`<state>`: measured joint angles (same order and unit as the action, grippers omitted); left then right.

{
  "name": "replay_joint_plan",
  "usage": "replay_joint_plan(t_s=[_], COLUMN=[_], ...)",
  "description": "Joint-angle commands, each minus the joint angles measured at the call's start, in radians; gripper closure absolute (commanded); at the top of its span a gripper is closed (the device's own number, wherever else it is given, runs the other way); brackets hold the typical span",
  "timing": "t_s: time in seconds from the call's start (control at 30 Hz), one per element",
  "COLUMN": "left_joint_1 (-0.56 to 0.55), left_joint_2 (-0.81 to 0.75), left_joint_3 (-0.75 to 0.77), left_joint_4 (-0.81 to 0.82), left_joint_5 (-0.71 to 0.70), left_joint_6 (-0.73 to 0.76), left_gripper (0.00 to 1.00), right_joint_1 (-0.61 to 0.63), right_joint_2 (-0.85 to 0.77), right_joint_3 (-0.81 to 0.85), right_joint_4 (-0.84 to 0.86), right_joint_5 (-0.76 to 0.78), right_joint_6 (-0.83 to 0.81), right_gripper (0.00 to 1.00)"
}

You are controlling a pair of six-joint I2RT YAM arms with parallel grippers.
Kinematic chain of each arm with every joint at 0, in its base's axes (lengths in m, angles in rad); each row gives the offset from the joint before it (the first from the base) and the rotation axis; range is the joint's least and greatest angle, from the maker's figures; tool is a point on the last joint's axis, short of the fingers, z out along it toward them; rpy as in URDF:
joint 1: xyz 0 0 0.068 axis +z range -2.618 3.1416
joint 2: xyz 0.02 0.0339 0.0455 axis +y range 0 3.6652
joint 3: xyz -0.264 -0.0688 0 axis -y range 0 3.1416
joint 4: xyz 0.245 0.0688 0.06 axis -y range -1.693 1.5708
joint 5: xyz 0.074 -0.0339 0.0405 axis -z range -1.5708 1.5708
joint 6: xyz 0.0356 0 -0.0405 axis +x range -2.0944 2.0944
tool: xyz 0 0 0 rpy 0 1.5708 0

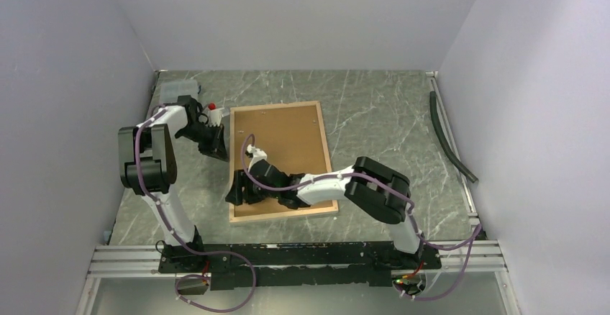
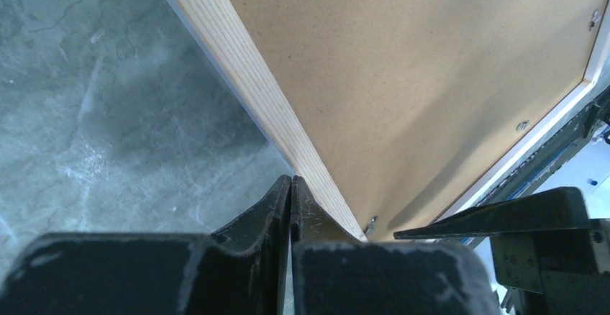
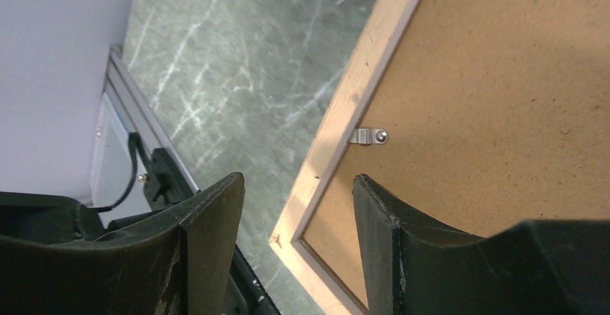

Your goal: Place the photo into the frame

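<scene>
Bench (image 1: 388,128) right of frame (image 2: 244,85): open, wide passage. Black hose (image 1: 452,146) lies along right wall. Right arm (image 1: 324,183) sprawls across frame's near-left corner; left arm (image 1: 147,160) crowds far-left corner.

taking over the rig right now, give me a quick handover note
Left tool: shut, tip beside the left rail of the large rectangular light-wood picture frame.
Right tool: open, jaws either side of that frame's near-left corner.
Frame lies face down on the grey marbled table, with the flat brown backing board seated in it.
Photo: not in view; may be under the board, cannot tell.
Left to do: confirm the photo is in.
</scene>
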<state>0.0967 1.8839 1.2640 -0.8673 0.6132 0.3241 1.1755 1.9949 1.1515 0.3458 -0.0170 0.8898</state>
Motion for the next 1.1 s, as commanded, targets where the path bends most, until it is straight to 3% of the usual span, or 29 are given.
replay_joint_plan(t_s=[0.0, 0.77, 0.97, 1.07], left_joint_1=[-0.007, -0.035, -0.022, 0.006], left_joint_2=[0.036, 0.059, 0.01, -0.019], left_joint_3=[-0.001, -0.037, 0.024, 0.104], left_joint_4=[0.034, 0.069, -0.003, -0.051], left_joint_5=[0.02, -0.009, 0.0, 0.019], left_joint_6=[-0.011, -0.007, -0.012, -0.037], left_gripper=[0.9, 0.91, 0.9, 0.81], right_joint_1=[0.006, -0.011, -0.026, -0.049], right_joint_2=[0.036, 0.119, 0.015, -0.078], right_joint_3=[0.062, 0.108, 0.08, 0.055], right_joint_4=[0.02, -0.005, 0.065, 0.082], right_joint_5=[-0.021, 0.012, -0.053, -0.076], right_joint_6=[-0.004, -0.026, -0.079, -0.122], right_gripper=[0.39, 0.4, 0.36, 0.3])
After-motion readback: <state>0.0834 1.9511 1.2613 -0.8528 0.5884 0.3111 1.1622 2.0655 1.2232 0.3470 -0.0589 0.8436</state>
